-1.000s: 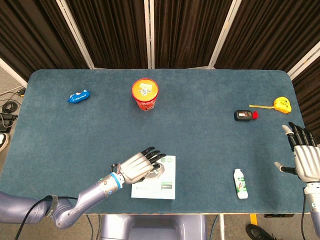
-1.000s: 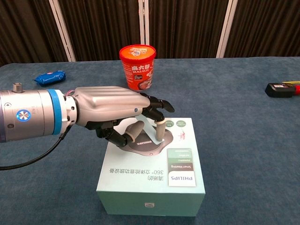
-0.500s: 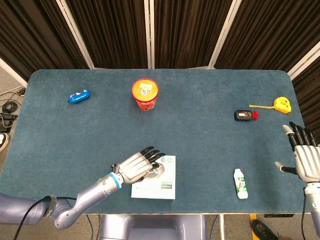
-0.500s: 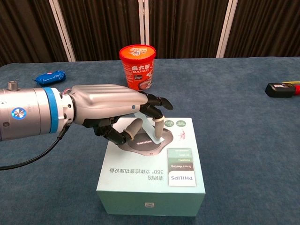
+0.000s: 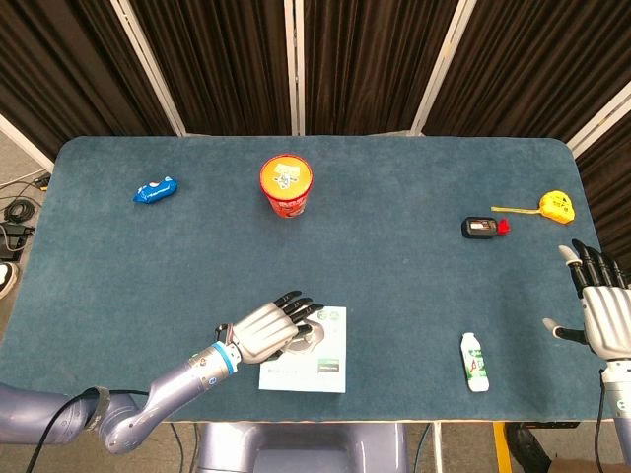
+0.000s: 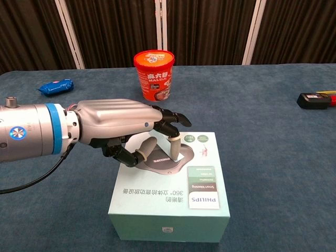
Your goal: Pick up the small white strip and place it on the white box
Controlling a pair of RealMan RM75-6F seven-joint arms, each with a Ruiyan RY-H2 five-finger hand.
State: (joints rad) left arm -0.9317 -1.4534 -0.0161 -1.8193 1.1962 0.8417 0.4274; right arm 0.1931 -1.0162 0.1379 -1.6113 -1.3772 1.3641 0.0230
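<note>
Left hand (image 6: 126, 131) pinching small white strip (image 6: 167, 148) over white box (image 6: 173, 197), right hand (image 5: 603, 313) spread, holding nothing

One white box (image 5: 317, 357), one red noodle cup (image 5: 287, 185), one blue packet (image 5: 156, 190), one small bottle (image 5: 474, 361), one yellow tape measure (image 5: 557, 206), one black device (image 5: 481, 228), possibly a meter, and two robot hands.

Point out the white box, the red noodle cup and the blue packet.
white box (image 6: 173, 210): chest view, bare printed top near its front edge.
red noodle cup (image 6: 154, 79): chest view, middle of its side wall.
blue packet (image 5: 156, 190): head view, centre of the wrapper.
</note>
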